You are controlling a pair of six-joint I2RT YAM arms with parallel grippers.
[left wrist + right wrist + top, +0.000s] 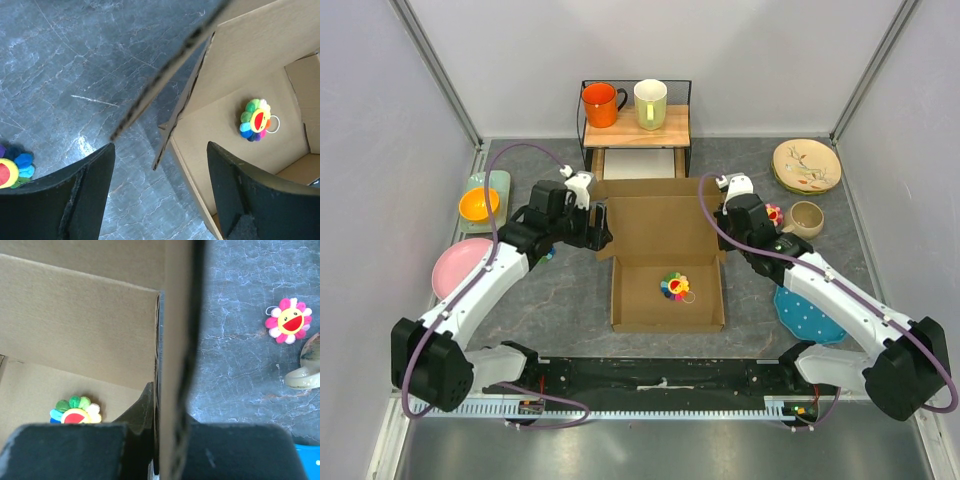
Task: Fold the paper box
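Observation:
The paper box [665, 232] is brown cardboard in the middle of the table, with its walls partly up and a panel raised at the back. A rainbow flower plush [674, 287] lies inside it. My left gripper [602, 238] is at the box's left side. In the left wrist view it [160, 146] is open, with the tips of two loose side flaps [172, 117] between the spread fingers [85, 192] and untouched. My right gripper [724, 232] is at the box's right wall. In the right wrist view it [172, 412] is shut on the upright right flap [176, 315].
A wooden shelf [635, 128] holds an orange mug [601, 104] and a cream mug [650, 103]. An orange bowl [478, 205] and a pink plate [458, 268] lie on the left. A patterned plate [806, 165], a beige cup [806, 218], a pink flower plush [289, 320] and a blue plate [808, 315] are on the right. A second rainbow plush [12, 167] lies left of the box.

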